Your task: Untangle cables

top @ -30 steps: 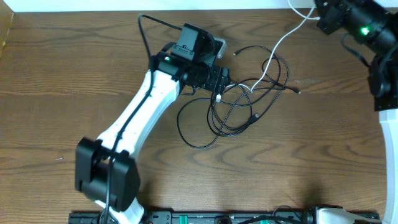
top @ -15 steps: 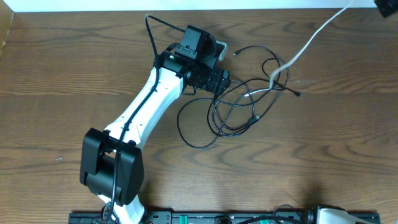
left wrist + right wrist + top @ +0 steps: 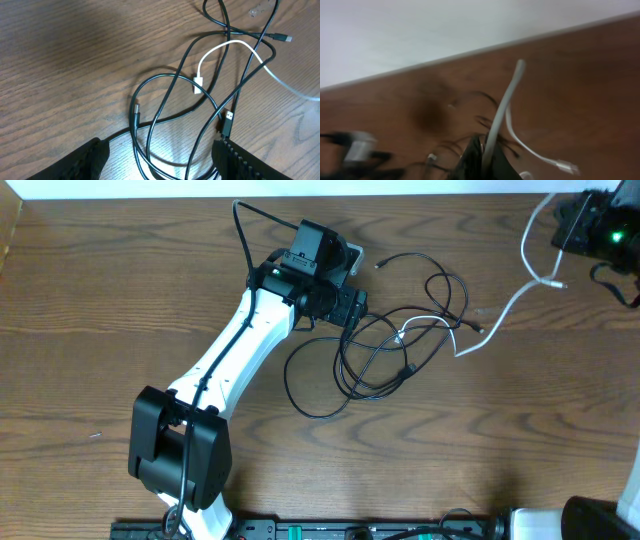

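The black cables (image 3: 385, 355) lie looped over each other on the wooden table, to the right of my left gripper (image 3: 352, 310). In the left wrist view that gripper (image 3: 160, 152) stands open well above the table, with black cable loops (image 3: 150, 125) lying below its fingers (image 3: 85, 160) and nothing pinched. A white cable (image 3: 500, 310) runs from the tangle up to my right gripper (image 3: 568, 218) at the far right. The right gripper (image 3: 487, 152) is shut on the white cable (image 3: 506, 97), whose free plug end (image 3: 563, 165) dangles. Its other white plug (image 3: 197, 86) rests inside the tangle.
The left arm (image 3: 235, 355) crosses the table from the front left to the middle. A light wall edge (image 3: 300, 188) borders the table at the back. A black rail (image 3: 300, 530) runs along the front edge.
The right gripper swung out of view at the top right and has come back lower, pulling the white cable further right out of the tangle. The left arm shifted slightly, its jaws unchanged.
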`<action>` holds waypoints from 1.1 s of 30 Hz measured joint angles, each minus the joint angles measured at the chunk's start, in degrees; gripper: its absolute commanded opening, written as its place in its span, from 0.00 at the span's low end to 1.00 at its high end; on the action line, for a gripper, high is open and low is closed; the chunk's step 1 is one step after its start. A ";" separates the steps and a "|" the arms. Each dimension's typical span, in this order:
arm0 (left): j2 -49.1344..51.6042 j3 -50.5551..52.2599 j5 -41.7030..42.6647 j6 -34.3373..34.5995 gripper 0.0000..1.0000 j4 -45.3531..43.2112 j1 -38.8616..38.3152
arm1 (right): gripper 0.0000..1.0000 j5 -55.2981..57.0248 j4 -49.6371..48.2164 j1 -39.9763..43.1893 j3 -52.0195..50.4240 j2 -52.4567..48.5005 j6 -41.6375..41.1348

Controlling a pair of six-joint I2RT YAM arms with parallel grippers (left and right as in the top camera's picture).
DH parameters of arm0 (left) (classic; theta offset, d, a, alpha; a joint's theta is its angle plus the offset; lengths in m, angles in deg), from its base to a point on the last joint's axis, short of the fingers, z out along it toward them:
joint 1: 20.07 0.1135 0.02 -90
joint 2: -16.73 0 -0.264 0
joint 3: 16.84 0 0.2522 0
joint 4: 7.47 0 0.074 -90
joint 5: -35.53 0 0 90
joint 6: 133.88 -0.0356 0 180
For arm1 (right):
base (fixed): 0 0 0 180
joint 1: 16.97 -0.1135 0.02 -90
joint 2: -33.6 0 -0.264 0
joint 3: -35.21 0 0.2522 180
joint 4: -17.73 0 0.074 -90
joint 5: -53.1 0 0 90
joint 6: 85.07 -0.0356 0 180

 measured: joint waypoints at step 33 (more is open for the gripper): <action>0.00 0.00 0.00 -0.02 0.72 -0.02 0.00 | 0.01 22.36 5.33 2.97 33.64 -6.56 14.69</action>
